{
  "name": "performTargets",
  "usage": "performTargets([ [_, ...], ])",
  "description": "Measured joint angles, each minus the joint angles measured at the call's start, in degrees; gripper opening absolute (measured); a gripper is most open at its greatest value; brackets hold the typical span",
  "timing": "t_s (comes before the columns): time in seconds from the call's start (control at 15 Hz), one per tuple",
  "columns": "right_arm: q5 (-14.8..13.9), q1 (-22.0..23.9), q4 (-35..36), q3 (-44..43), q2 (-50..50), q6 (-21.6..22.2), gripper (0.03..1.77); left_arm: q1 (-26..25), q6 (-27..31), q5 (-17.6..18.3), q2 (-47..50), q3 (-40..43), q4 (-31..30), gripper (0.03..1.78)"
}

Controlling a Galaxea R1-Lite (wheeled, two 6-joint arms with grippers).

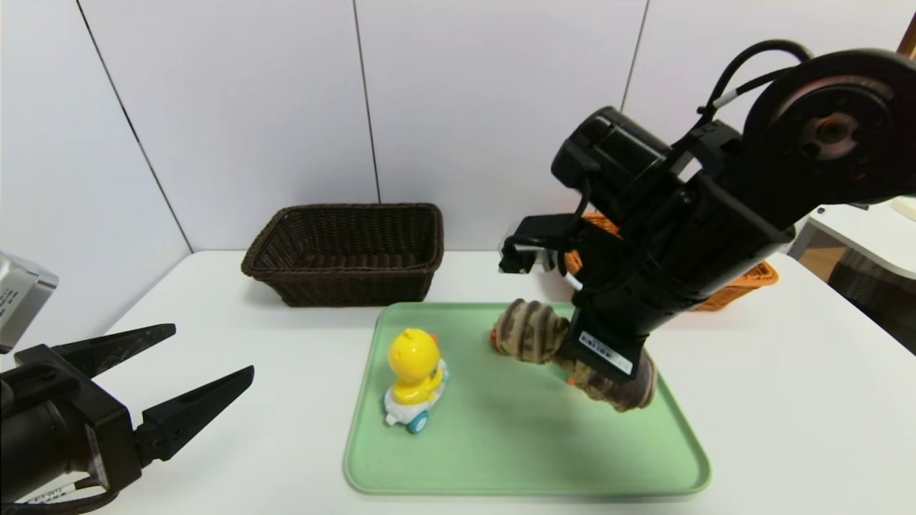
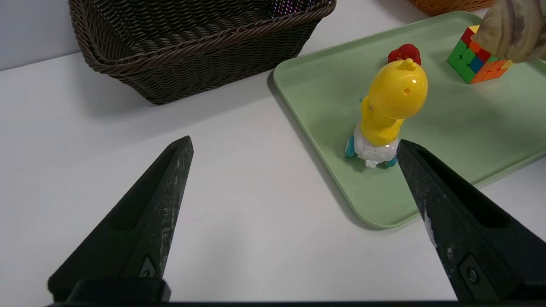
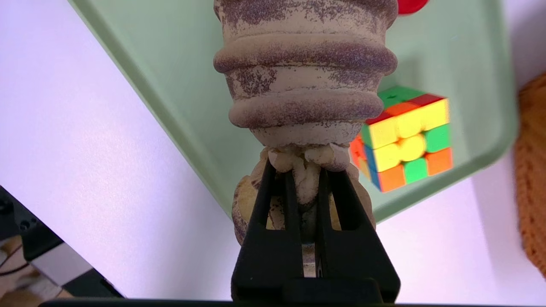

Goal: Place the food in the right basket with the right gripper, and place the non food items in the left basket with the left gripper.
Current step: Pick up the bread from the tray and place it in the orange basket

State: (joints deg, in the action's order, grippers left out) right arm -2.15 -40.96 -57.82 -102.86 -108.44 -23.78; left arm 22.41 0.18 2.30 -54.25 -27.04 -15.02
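My right gripper (image 3: 303,170) is shut on the food, a ridged brown-and-cream loaf (image 1: 533,330) (image 3: 305,76), pinching it around its middle, and the loaf looks raised over the right half of the green tray (image 1: 515,443). The yellow duck toy (image 1: 413,368) (image 2: 394,102) stands on its wheeled base at the tray's left. A puzzle cube (image 3: 405,140) (image 2: 475,59) and a small red duck (image 2: 404,53) lie on the tray beyond it. My left gripper (image 1: 213,349) (image 2: 294,140) hovers open and empty over the table left of the tray.
The dark brown left basket (image 1: 343,282) (image 2: 192,64) stands at the back of the white table by the wall. The orange right basket (image 1: 744,282) (image 3: 533,179) sits at the back right, mostly hidden behind my right arm.
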Motion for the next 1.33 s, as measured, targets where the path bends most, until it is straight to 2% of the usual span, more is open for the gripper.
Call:
performTargets([
  [0.33,-0.41,0.28,1.57,-7.89,2.43,0.46,0.15,0.0,0.0,0.12,0.04,-0.09,-0.07,1.69],
  [0.6,-0.88,1.55,12.04,-8.72,3.72,0.59,0.15,-0.02,-0.02,0.12,0.12,-0.09,-0.07,1.69],
  [1.0,1.0,9.13,26.9,-8.52,3.3,0.37,0.15,-0.06,-0.09,-0.02,0.26,0.02,-0.09,1.69],
  [1.33,3.05,16.3,27.5,-8.61,1.9,-0.74,0.15,-0.09,-0.05,0.04,0.34,0.11,0.0,1.69],
])
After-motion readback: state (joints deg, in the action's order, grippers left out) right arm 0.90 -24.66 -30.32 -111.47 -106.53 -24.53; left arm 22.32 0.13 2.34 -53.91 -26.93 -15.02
